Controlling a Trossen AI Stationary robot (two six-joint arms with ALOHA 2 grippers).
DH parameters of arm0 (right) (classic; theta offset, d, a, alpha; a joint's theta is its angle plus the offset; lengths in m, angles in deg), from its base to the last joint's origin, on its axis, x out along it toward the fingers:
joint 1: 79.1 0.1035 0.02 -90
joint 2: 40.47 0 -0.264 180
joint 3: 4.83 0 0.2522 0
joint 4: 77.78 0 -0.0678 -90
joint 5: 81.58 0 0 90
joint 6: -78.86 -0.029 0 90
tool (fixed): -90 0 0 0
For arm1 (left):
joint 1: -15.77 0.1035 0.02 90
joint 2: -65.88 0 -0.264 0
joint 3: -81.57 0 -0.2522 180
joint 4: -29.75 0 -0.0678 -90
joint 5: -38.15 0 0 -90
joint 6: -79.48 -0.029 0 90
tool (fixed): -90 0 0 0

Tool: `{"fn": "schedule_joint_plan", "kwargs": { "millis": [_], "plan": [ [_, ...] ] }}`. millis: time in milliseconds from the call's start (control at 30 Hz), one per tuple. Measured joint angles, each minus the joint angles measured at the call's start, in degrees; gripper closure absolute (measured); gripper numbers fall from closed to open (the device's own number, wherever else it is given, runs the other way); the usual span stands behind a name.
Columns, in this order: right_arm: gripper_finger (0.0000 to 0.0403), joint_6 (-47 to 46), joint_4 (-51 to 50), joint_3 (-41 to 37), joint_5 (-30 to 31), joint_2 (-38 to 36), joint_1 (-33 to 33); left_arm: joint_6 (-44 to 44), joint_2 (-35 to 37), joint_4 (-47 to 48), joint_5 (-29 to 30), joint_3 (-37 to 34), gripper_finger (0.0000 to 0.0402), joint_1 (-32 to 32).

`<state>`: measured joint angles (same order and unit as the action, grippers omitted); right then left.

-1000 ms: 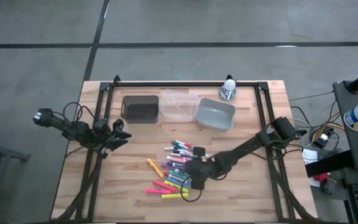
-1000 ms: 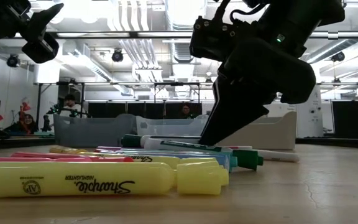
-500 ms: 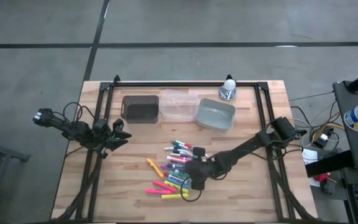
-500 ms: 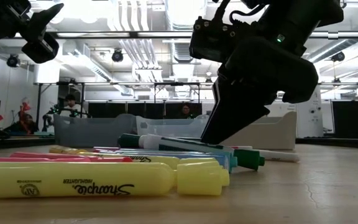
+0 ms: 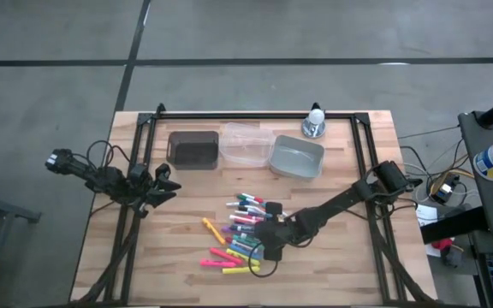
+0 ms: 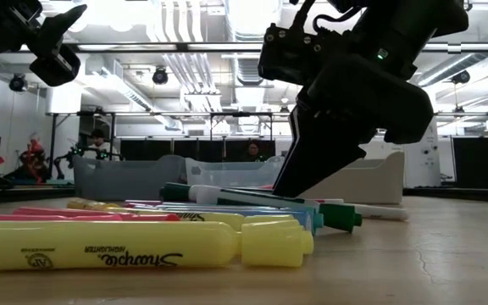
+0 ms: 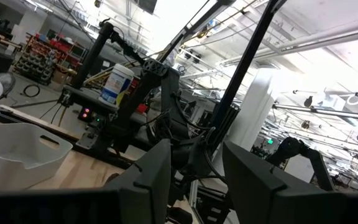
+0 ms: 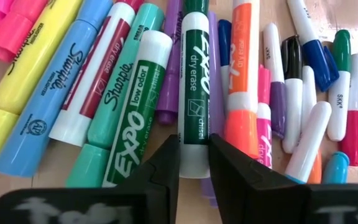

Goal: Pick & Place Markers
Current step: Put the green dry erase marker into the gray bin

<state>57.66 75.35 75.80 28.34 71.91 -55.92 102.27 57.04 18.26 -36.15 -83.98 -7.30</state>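
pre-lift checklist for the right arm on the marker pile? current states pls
1. Right gripper down at the marker pile: ok.
2. Target between the fingers: ok, the green-labelled Expo dry-erase marker sits in the gap.
3. Firm contact of both fingers on the marker: cannot tell, they flank its end closely but a clamp is not clear.
4. Neighbours free of the grip: not ok, purple markers lie right against the target.
5. Bins at the table's far edge unobstructed: ok.
6. Left gripper out of the way: ok, it waits open at the left side, off the pile.
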Motion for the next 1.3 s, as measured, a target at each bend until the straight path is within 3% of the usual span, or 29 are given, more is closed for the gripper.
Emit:
{"fn": "schedule_joint_plan", "kwargs": {
  "millis": [567,1000,1300],
  "plan": [
    [0.0339,1.19,0.02,0.0,0.83,0.0,0.02,0.29,0.0,-0.02,0.0,0.0,0.0262,0.0],
    [0.026,-0.82,0.04,-0.68,0.83,0.02,-0.2,0.42,0.0,-0.02,0.01,0.0,0.0262,0.0],
    [0.0266,-0.69,0.52,-1.42,0.7,0.02,-0.2,0.42,0.0,-0.02,0.02,0.0,0.0262,0.01]
  ]
}}
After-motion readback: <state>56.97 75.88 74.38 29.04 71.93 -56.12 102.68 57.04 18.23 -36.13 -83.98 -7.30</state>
